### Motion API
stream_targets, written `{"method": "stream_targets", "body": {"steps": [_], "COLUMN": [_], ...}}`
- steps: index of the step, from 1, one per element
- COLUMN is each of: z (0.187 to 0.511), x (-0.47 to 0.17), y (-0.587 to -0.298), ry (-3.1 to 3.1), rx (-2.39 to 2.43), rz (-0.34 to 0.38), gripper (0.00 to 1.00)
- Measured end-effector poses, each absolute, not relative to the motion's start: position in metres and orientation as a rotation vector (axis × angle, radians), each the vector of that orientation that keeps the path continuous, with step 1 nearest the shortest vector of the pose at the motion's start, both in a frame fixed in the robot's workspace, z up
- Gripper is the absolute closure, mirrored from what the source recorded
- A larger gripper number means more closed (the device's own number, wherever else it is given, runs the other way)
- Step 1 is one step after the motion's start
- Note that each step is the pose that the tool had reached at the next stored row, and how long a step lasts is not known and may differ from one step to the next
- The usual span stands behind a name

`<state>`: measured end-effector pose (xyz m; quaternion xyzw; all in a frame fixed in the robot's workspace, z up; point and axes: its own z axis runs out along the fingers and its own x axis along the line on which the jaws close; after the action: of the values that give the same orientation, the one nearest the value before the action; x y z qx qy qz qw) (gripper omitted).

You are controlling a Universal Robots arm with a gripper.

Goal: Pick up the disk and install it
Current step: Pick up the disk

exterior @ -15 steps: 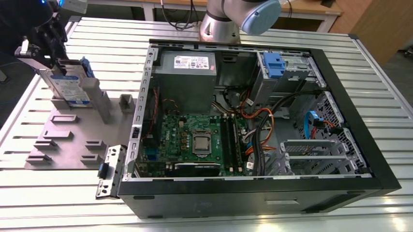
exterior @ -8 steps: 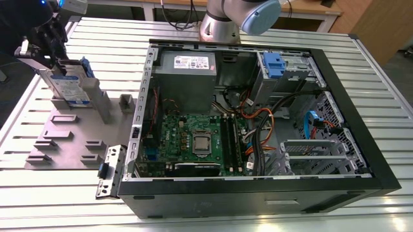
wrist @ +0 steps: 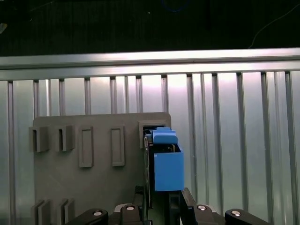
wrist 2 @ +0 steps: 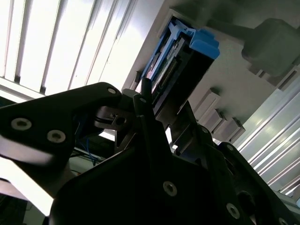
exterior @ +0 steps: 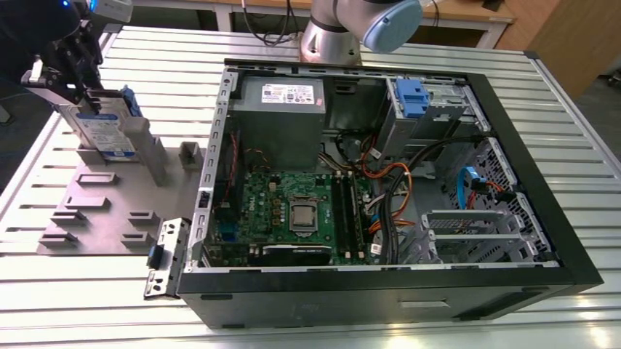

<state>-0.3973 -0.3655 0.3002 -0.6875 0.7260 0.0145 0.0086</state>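
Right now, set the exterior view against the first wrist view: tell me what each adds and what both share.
Exterior view adds the black computer case with its green motherboard, and the white-and-blue label face of the silver metal disk in its blue plastic carrier. First wrist view adds the carrier's blue end, seen along the disk's edge. Both share the disk standing on edge on the grey fixture plate, the gripper at it, and the slatted metal table.

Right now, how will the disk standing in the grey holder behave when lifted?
Probably rigid: the disk is a metal slab in a blue frame. Likely heavy for its size. Standing on edge in the grey holder, it could tip once free.
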Motion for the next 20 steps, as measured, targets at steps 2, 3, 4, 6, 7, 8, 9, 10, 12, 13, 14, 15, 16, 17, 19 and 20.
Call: {"method": "stream_targets", "body": {"steps": [2,3,4,6,7,8,9,10,12,13,14,15,16,17,19,20], "z": [0.3007,0.3007,0.3009,0.3008,0.3007,0.3007,0.3007,0.3007,0.3011,0.3016,0.3018,0.3018,0.3018,0.3018,0.3018,0.3018], "x": [-0.3973,-0.3973,-0.3970,-0.3960,-0.3957,-0.3956,-0.3956,-0.3955,-0.3954,-0.3954,-0.3955,-0.3955,-0.3954,-0.3954,-0.3954,-0.3954], "y": [-0.3655,-0.3655,-0.3654,-0.3654,-0.3655,-0.3655,-0.3655,-0.3655,-0.3655,-0.3655,-0.3652,-0.3651,-0.3651,-0.3650,-0.3650,-0.3650], "ry": [2.268,2.268,2.269,2.269,2.269,2.269,2.268,2.268,2.269,2.268,2.268,2.268,2.268,2.268,2.268,2.268], "rx": [-2.148,-2.148,-2.148,-2.148,-2.148,-2.148,-2.148,-2.148,-2.148,-2.148,-2.148,-2.148,-2.148,-2.148,-2.148,-2.148], "rz": [0.045,0.045,0.045,0.045,0.045,0.045,0.045,0.045,0.045,0.045,0.045,0.045,0.045,0.045,0.045,0.045], "gripper": [0.58,0.58,0.58,0.58,0.58,0.58,0.58,0.58,0.58,0.58,0.58,0.58,0.58,0.58,0.58,0.58]}}
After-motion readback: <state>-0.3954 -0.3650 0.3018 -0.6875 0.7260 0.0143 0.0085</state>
